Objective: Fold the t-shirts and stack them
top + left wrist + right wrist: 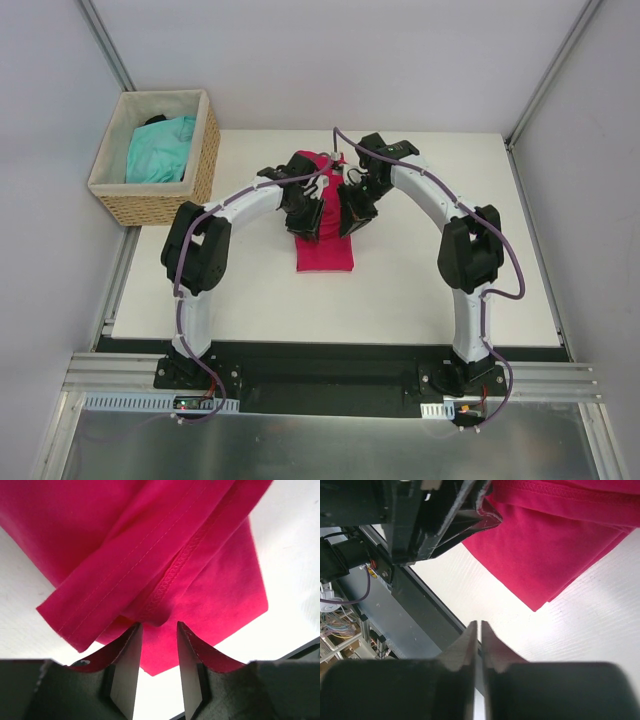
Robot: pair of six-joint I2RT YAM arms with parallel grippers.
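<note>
Crimson-pink t-shirt [325,250] was seen folded on the table [450,300], its stitched hem just past the fingertips of the part-open left gripper [159,627]. Right gripper [479,626] was pinched shut, empty. Turquoise t-shirt [160,150] was lodged in basket [150,207].

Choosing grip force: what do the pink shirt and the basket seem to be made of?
The shirt: soft matte knit fabric, probably cotton; it drapes in folds and shows stitched hems. The basket: woven wicker or similar fibre, tan and matte; weave texture shows on its wall.
</note>
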